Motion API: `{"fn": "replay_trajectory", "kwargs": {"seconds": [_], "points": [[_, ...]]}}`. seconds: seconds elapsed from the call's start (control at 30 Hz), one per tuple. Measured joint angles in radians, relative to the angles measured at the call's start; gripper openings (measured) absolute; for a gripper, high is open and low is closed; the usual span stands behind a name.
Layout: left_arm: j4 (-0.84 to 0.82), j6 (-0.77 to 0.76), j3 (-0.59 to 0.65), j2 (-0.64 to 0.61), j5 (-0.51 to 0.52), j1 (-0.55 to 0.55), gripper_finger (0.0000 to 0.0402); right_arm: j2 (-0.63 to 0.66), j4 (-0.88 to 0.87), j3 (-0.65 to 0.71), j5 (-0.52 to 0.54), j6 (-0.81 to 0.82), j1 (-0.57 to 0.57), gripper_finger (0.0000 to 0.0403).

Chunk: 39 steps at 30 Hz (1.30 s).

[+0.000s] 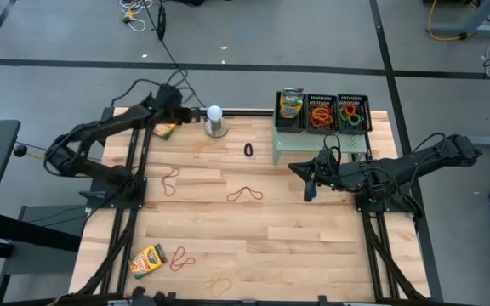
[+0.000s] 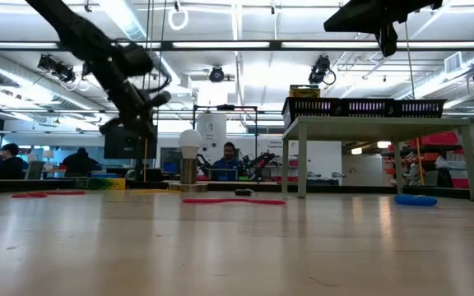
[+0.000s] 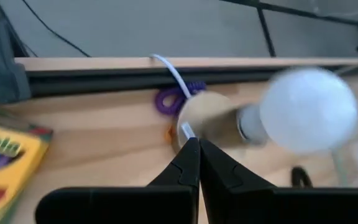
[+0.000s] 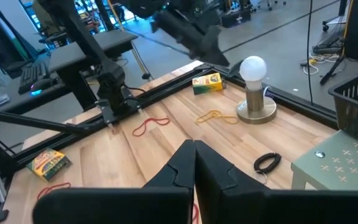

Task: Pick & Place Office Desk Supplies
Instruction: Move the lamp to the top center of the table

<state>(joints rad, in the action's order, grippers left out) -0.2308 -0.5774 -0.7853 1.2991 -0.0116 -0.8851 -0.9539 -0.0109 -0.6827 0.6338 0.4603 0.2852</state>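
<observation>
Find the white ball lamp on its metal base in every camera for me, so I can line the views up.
High view: white ball lamp at the table's far edge, left of centre.
Low view: lamp left of centre, upright on the tabletop.
Left wrist view: lamp close up, at right.
Right wrist view: lamp upper right.
Shared landmark: the crayon box beside it, also seen in both wrist views.
</observation>
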Motion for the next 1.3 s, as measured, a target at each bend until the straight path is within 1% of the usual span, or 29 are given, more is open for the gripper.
{"fn": "replay_trajectory", "kwargs": {"seconds": [0.1, 0.17, 0.23, 0.3, 0.43, 0.5, 0.6, 0.7, 0.8, 0.9, 1.03, 1.17, 1.3], "points": [[0.097, 0.004, 0.000, 0.070, -0.113, -0.074, 0.0004, 0.000, 0.000, 0.000, 0.000, 0.000, 0.000, 0.0006], [0.150, 0.000, 0.000, 0.122, -0.165, -0.102, 0.0004, 0.000, 0.000, 0.000, 0.000, 0.003, 0.000, 0.0006], [0.198, -0.010, 0.000, 0.171, -0.197, -0.114, 0.0004, 0.000, 0.000, 0.000, 0.000, 0.014, -0.001, 0.0006], [0.228, -0.021, -0.002, 0.215, -0.206, -0.114, 0.0005, 0.000, 0.000, 0.000, 0.000, 0.023, -0.001, 0.0006], [0.263, -0.034, -0.002, 0.286, -0.183, -0.109, 0.0006, 0.000, 0.000, 0.000, 0.015, 0.029, -0.001, 0.0006], [0.264, -0.044, -0.002, 0.306, -0.148, -0.109, 0.0011, 0.000, 0.000, 0.000, 0.018, 0.029, -0.001, 0.0006], [0.265, -0.041, -0.002, 0.317, -0.102, -0.109, 0.0029, 0.000, 0.000, 0.000, 0.019, 0.029, -0.002, 0.0006], [0.277, -0.038, -0.002, 0.317, -0.078, -0.109, 0.0054, 0.000, 0.000, 0.000, 0.019, 0.033, -0.001, 0.0006], [0.297, -0.039, -0.002, 0.318, -0.076, -0.109, 0.0078, 0.000, 0.000, 0.000, 0.019, 0.033, -0.005, 0.0007], [0.314, -0.054, -0.002, 0.332, -0.076, -0.109, 0.0093, 0.000, 0.000, 0.000, 0.019, 0.033, -0.012, 0.0007], [0.322, -0.087, -0.010, 0.386, -0.073, -0.096, 0.0099, 0.000, 0.000, 0.000, 0.019, 0.033, -0.020, 0.0007], [0.319, -0.066, -0.064, 0.433, -0.068, -0.071, 0.0099, 0.000, 0.000, 0.000, 0.019, 0.034, -0.020, 0.0007], [0.268, -0.027, -0.116, 0.456, -0.012, -0.053, 0.0099, 0.000, 0.000, 0.000, 0.019, 0.052, -0.020, 0.0007]]}}
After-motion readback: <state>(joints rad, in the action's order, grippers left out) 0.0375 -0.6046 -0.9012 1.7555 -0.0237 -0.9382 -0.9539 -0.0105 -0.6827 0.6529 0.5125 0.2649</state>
